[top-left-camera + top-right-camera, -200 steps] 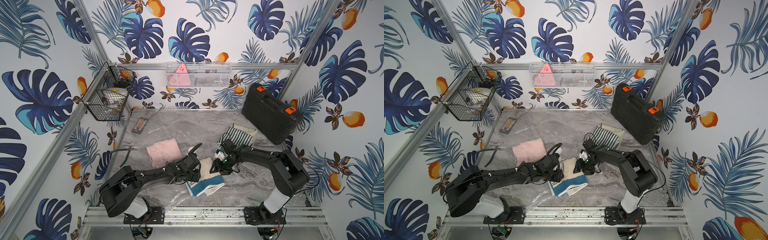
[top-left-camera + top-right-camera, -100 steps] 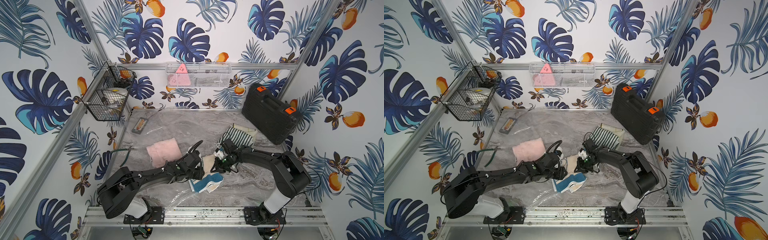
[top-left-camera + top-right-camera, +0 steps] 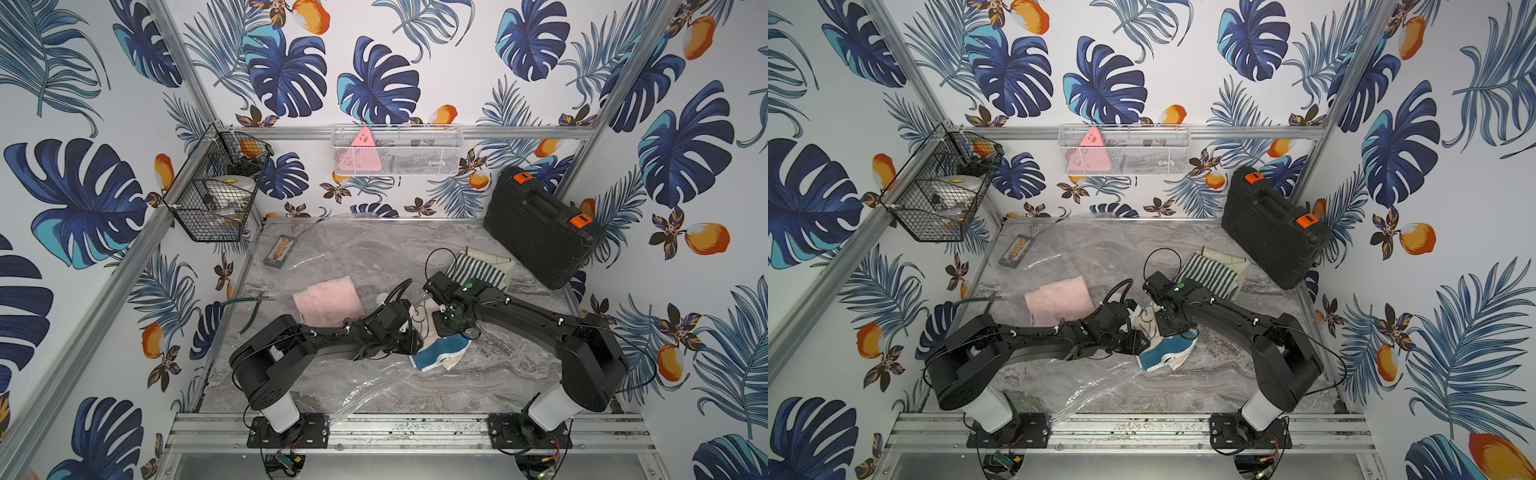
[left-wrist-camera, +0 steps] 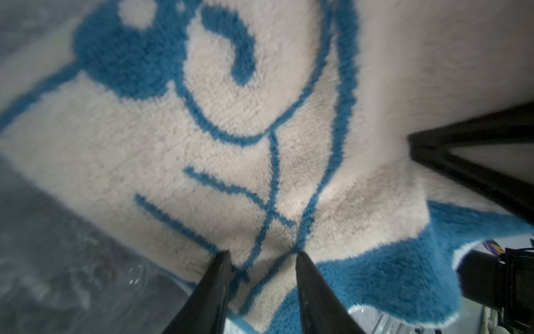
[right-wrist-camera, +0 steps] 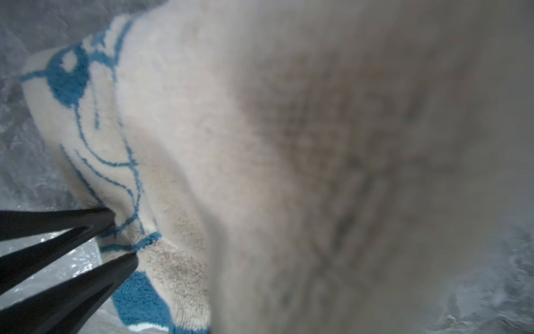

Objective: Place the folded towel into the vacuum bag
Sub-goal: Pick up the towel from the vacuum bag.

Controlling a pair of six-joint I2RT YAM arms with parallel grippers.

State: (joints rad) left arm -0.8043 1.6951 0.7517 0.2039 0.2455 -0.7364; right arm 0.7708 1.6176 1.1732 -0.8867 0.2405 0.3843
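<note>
The folded towel (image 3: 440,353), cream with blue patterns, is bunched up between my two grippers in both top views (image 3: 1163,351). My left gripper (image 3: 413,332) (image 4: 261,254) is closing on a fold at the towel's edge (image 4: 260,130). In the right wrist view its fingers (image 5: 86,219) close around that edge. My right gripper (image 3: 441,328) meets the towel from the other side. Raised cloth (image 5: 289,144) fills that wrist view and hides its jaws, and it looks shut on the towel. The vacuum bag (image 3: 365,386), clear crinkly plastic, lies under and in front of the towel (image 4: 72,274).
A pink towel (image 3: 328,301) lies left of centre and a striped towel (image 3: 478,268) at the right back. A black case (image 3: 536,228) leans in the right corner. Green-handled pliers (image 3: 245,309) and a small box (image 3: 280,250) lie by the left wall. Two wire baskets (image 3: 216,195) (image 3: 395,149) hang above.
The right gripper has closed on the towel. The towel has gone from lying spread out to bunched and raised between the grippers. Its blue end has slid right.
</note>
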